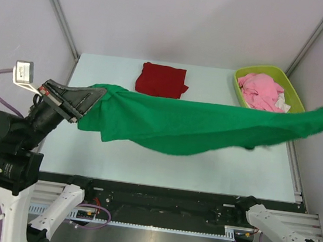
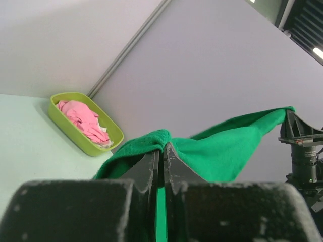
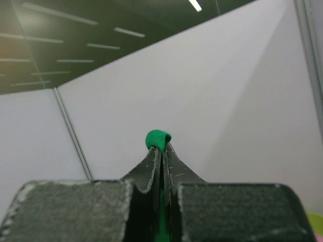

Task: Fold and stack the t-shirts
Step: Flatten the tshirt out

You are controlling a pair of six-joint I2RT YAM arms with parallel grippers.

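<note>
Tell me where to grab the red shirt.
Pinch the red shirt at its near right corner, coming down from above: it lies folded flat on the table, and that corner juts out. The left pincer and right pincer hold the green shirt, so free one first.

We see a pale mint table (image 1: 203,167) spread beneath the left gripper (image 1: 96,96), and plain grey-lilac walls (image 1: 180,17) rise beyond it. Slanting metal struts (image 1: 57,8) climb the corners on either side of it. Above the right gripper (image 3: 161,148), a dark ceiling (image 3: 151,20) carries long strip lights (image 3: 58,13).
</note>
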